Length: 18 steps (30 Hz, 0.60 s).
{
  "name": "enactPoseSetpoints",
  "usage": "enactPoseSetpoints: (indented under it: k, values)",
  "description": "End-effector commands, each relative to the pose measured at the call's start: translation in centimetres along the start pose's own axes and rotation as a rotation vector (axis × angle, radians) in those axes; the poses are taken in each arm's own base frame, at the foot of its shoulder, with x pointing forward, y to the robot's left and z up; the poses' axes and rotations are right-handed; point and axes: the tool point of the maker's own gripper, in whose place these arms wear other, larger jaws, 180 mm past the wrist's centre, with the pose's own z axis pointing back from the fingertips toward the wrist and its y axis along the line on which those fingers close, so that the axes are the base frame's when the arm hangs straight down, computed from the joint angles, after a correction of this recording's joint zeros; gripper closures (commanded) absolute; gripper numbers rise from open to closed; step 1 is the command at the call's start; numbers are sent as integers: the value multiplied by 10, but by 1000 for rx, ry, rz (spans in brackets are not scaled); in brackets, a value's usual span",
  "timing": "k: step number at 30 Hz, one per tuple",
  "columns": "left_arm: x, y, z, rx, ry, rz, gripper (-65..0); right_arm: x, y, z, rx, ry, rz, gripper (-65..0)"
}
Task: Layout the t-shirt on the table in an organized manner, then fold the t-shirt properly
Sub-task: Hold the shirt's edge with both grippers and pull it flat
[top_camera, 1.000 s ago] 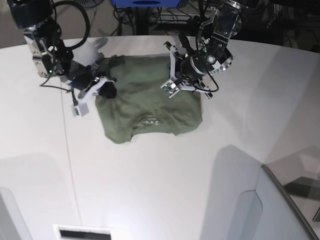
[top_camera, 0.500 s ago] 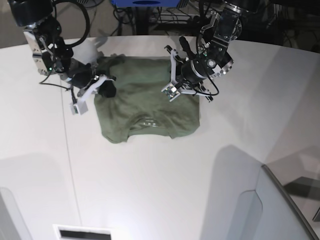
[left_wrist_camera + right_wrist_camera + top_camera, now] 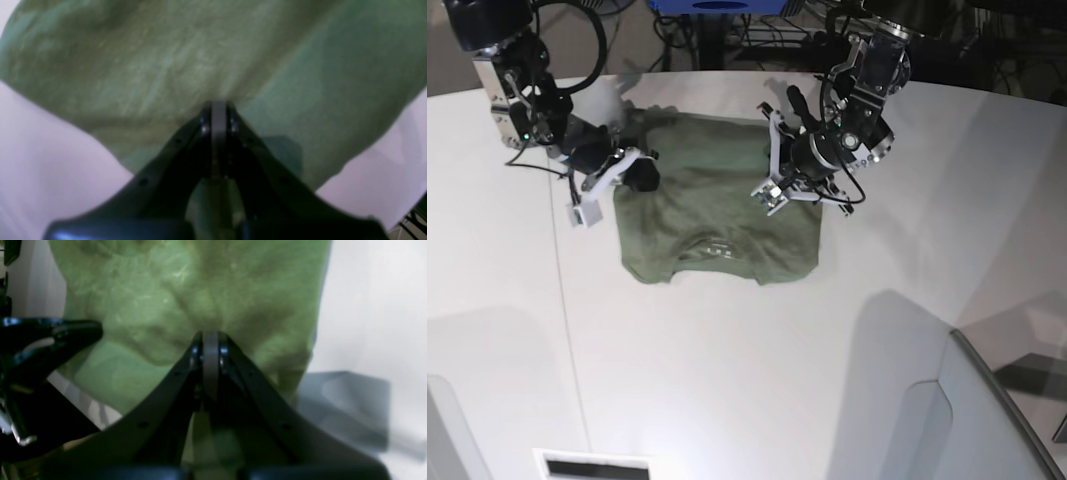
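Both the left gripper [image 3: 779, 190] and the right gripper [image 3: 617, 175], clamped on the t-shirt [image 3: 717, 205], have dragged it toward eight o'clock on the table [image 3: 727, 370], still laying it out.

right pincer [image 3: 210, 340] pinches a fold of the t-shirt [image 3: 186, 296], jaws together.

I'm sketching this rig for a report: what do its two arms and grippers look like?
Both arms are black and silver with loose black cables. The left gripper and right gripper have white finger mounts; up close, their fingers are black, tapering to a grey strip.
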Motion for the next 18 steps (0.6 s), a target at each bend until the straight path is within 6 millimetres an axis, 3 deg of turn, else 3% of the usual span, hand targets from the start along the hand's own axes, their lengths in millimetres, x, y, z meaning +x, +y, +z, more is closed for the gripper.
enactPoseSetpoints:
  k: [1,18]
  values:
    - [2,7,2,22,-1,-8,0,-28,-19,5,-79,118,22,0]
    - [6,3,3,15,-16,1,0,-6,-21,2,-84,84,42,0]
